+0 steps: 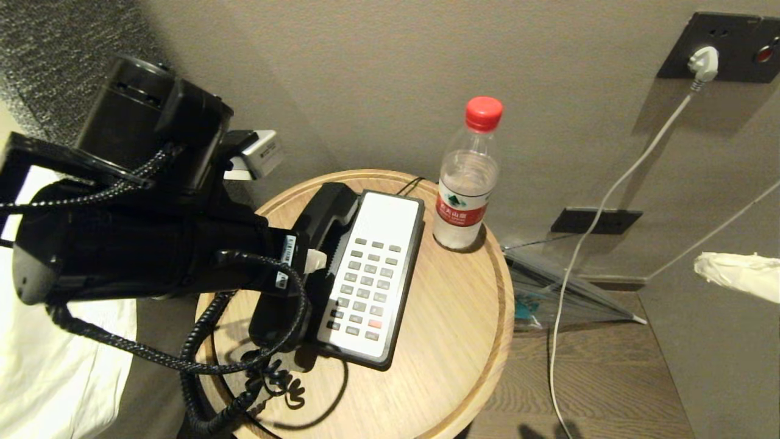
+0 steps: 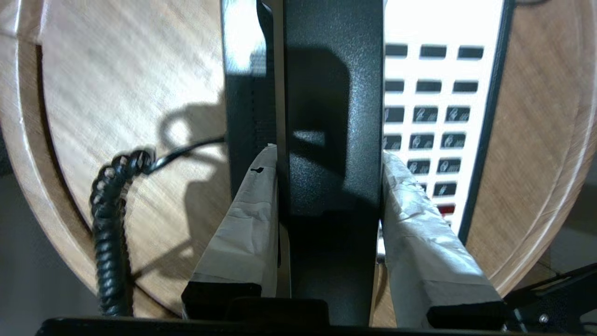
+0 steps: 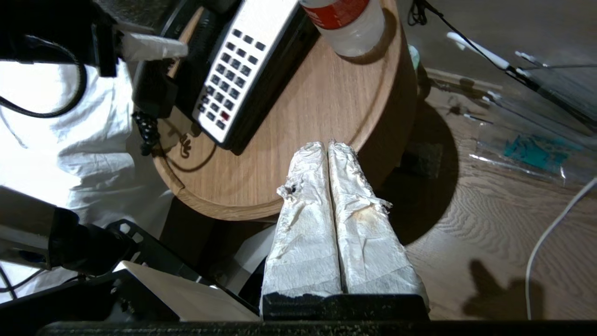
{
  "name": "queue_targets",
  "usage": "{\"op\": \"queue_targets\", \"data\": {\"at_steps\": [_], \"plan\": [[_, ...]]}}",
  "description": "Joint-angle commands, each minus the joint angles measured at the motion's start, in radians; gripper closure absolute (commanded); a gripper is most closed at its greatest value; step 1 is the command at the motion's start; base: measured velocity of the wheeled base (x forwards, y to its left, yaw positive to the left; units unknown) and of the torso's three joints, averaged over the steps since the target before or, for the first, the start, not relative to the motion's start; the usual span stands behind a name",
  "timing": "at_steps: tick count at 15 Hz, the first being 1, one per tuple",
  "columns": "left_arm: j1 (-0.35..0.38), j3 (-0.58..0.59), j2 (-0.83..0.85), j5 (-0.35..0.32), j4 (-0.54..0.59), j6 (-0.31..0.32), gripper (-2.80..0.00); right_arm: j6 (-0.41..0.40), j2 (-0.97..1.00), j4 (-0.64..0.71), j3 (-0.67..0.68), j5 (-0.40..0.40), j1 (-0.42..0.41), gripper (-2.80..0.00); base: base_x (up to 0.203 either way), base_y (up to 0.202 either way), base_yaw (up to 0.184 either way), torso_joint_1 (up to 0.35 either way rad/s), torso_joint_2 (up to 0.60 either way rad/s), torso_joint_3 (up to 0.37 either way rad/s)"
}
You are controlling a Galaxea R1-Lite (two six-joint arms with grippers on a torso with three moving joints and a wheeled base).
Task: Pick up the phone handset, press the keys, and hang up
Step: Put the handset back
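The round wooden table (image 1: 451, 317) carries the phone base (image 1: 372, 274), a water bottle (image 1: 466, 177) just beside its far corner, and the handset (image 1: 326, 210) along the left side of the base. The handset lies in its cradle or very near it; whether it is already lifted I cannot tell.

The left gripper (image 2: 329, 177) has its two taped fingers (image 2: 252, 205) on both sides of the handset's straight middle bar, pinching it. The right gripper (image 3: 329, 149) hangs apart off to the right of the table, its fingers pressed together and empty.

The handset looks like stiff, light, hollow plastic, and its glossy skin is probably slippery, so the soft tape helps. The middle bar is the good place to hold: narrow, flat-sided, and balanced between the two thick ends. The coiled cord (image 2: 109, 224) will likely pull back a little when the handset rises.
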Motion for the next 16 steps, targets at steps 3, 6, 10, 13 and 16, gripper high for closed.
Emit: {"op": "queue_targets", "data": {"at_steps": [3, 6, 10, 13, 16], "plan": [[0.02, -0.005, 0.022, 0.002, 0.002, 0.005, 0.0, 0.002, -0.004, 0.002, 0.003, 0.0, 0.0, 0.0, 0.0, 0.0, 0.0, 0.0, 0.0, 0.0], [0.036, -0.007, 0.032, 0.002, 0.001, 0.01, 0.0, 0.003, -0.002, 0.002, 0.003, 0.0, 0.0, 0.0, 0.0, 0.0, 0.0, 0.0, 0.0, 0.0], [0.037, -0.016, 0.038, 0.002, -0.004, 0.011, 0.0, 0.004, -0.003, 0.002, 0.004, 0.001, 0.0, 0.0, 0.0, 0.0, 0.0, 0.0, 0.0, 0.0], [0.036, -0.023, 0.038, 0.002, -0.004, 0.011, 0.0, 0.005, -0.002, 0.002, 0.006, 0.001, 0.0, 0.0, 0.0, 0.0, 0.0, 0.0, 0.0, 0.0], [0.036, -0.023, 0.04, 0.002, -0.004, 0.013, 0.0, 0.005, -0.008, 0.003, 0.005, 0.0, 0.0, 0.0, 0.0, 0.0, 0.0, 0.0, 0.0, 0.0]]}}
